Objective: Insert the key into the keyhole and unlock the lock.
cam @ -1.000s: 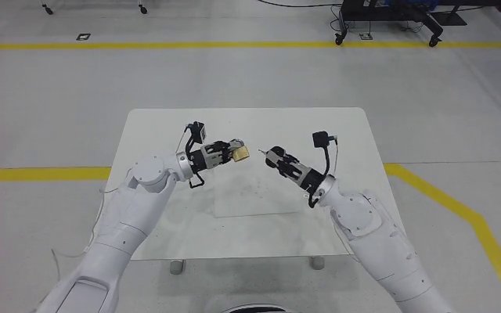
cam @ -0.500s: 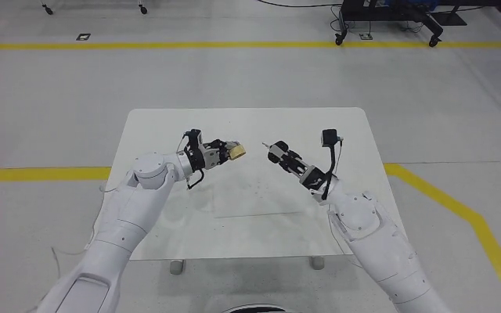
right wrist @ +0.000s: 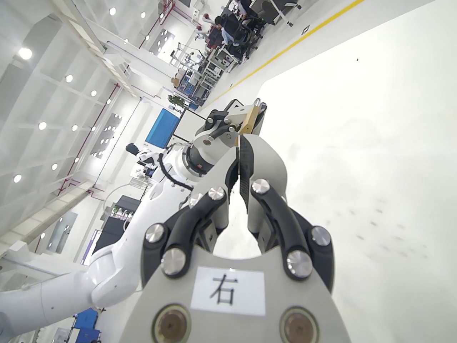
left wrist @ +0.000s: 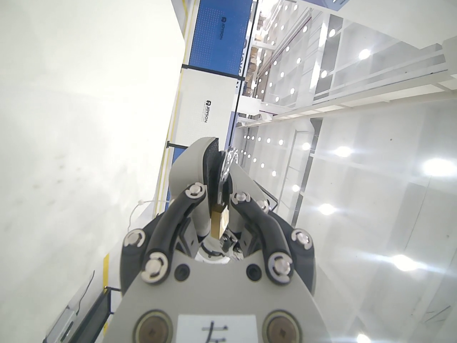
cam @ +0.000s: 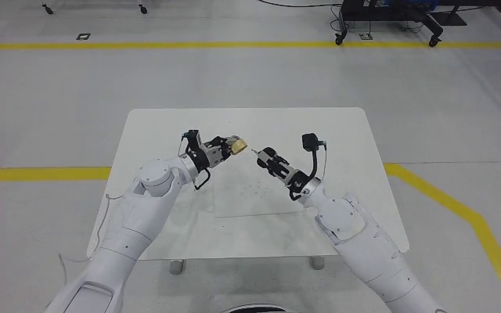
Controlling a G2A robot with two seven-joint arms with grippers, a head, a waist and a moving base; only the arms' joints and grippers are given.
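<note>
- A white desk (cam: pixel 156 133) with rounded corners carries nothing but faint scuff marks near its middle.
- The left gripper (cam: pixel 225 149) hangs over the middle of the desk, somewhat nearer the far edge, and points towards the right edge. Its fingers are pinched on the lock.
- The right gripper (cam: pixel 264 156) faces it from the right-hand side, angled towards the far left corner. Its fingers (right wrist: pixel 250 165) are pressed together on the key.
- The lock (cam: pixel 239 145) is a small brass padlock. Its long axis runs roughly along the desk's width: the silver shackle (left wrist: pixel 226 165) sits between the left finger pads and the brass body sticks out towards the right gripper.
- The key (cam: pixel 257 162) shows as a thin metal tip beyond the right fingertips. It points at the lock, near it, with a small gap between them.
</note>
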